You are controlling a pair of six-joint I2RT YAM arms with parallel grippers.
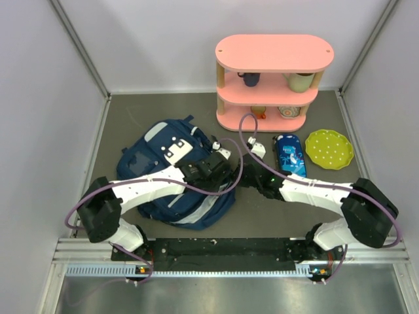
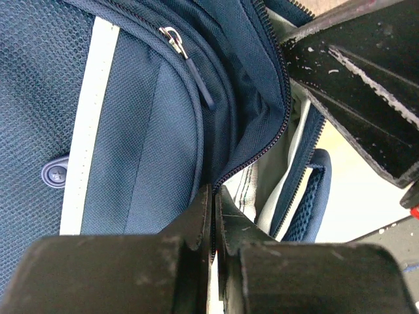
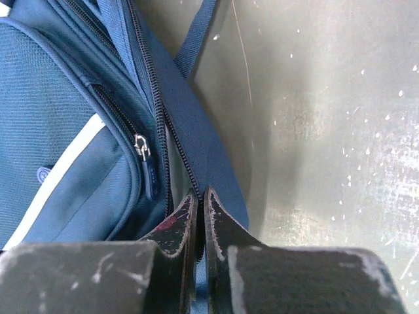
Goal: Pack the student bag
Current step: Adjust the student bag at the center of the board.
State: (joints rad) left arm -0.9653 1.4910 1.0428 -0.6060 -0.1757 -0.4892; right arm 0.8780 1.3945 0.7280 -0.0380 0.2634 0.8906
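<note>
I am watching the student bag (image 1: 147, 154) lying flat on the left half of the scuffed grey table (image 1: 262, 216), inside a booth of plain white walls (image 1: 163, 46). A pink 3-level shelf (image 1: 275, 52), a blue pouch (image 1: 289, 156) and a green dotted plate (image 1: 329, 148) are sitting far right. The left gripper (image 2: 213, 196) and right gripper (image 3: 200, 199) are each pinching their fingers tight on the bag's open zipper edge.
</note>
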